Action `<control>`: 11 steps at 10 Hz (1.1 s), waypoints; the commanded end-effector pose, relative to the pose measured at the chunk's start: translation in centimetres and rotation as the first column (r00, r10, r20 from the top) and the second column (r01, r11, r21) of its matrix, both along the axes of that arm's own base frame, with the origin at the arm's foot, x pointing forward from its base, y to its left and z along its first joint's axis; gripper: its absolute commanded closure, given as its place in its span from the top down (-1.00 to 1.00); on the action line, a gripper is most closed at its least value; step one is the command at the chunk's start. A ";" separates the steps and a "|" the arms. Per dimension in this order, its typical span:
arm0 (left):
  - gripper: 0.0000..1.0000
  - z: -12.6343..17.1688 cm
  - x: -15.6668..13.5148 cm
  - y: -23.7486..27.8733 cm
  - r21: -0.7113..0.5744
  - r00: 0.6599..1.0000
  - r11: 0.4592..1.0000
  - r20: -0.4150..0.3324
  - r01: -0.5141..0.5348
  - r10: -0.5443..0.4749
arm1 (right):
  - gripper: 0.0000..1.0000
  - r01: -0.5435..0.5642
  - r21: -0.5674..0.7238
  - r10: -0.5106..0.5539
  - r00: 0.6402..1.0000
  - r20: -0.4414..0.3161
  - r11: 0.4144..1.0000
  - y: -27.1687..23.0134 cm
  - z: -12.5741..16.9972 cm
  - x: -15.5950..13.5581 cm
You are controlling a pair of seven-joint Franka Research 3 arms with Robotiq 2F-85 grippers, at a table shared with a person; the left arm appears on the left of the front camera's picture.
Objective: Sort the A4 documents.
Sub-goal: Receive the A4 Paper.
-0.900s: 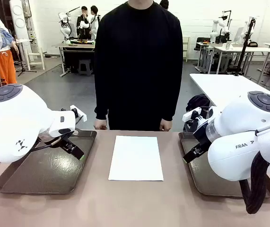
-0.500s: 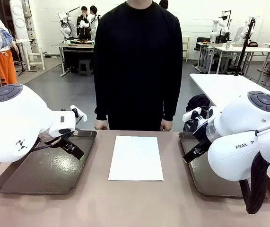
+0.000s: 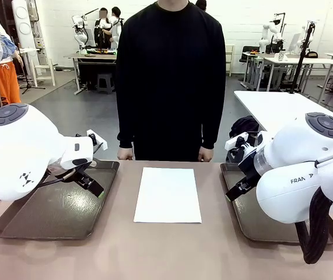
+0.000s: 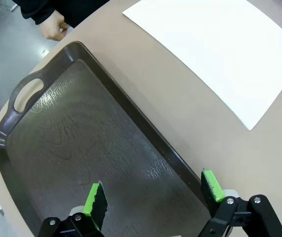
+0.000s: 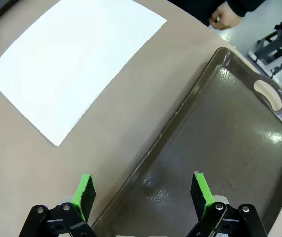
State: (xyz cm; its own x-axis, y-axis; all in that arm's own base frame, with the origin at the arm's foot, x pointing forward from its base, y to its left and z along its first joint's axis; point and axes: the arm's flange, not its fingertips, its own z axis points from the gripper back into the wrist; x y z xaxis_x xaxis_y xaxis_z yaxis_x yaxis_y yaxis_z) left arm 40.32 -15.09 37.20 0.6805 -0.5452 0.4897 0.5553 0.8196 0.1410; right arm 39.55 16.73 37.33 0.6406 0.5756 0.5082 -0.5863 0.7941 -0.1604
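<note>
Well, the A4 document (image 3: 167,195) lies flat mid-table, the left tray (image 3: 14,224) at its nine o'clock, the right tray (image 3: 329,233) at three. The left gripper (image 4: 153,190) and right gripper (image 5: 143,183) hang over those trays' inner rims, jaws spread wide, gripping nothing.

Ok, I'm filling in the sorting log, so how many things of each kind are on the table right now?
white paper: 1 (whether more sheets lie under it cannot be told)
brown trays: 2 (left tray, right tray)
total: 3
</note>
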 end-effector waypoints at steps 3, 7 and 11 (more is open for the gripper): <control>1.00 0.0 0.0 0.1 -0.001 1.000 1.000 0.000 -0.002 0.002 | 1.00 0.001 0.001 -0.001 1.000 0.000 1.000 0.0 0.0 0.0; 1.00 0.0 0.0 0.0 0.000 1.000 1.000 0.000 0.000 0.000 | 1.00 0.000 0.000 0.000 1.000 0.000 1.000 0.0 0.0 0.0; 1.00 5.0 -2.9 4.6 -0.107 0.994 0.991 0.077 0.082 -0.074 | 1.00 -0.100 0.206 0.093 0.995 0.044 0.973 -6.3 5.5 -2.5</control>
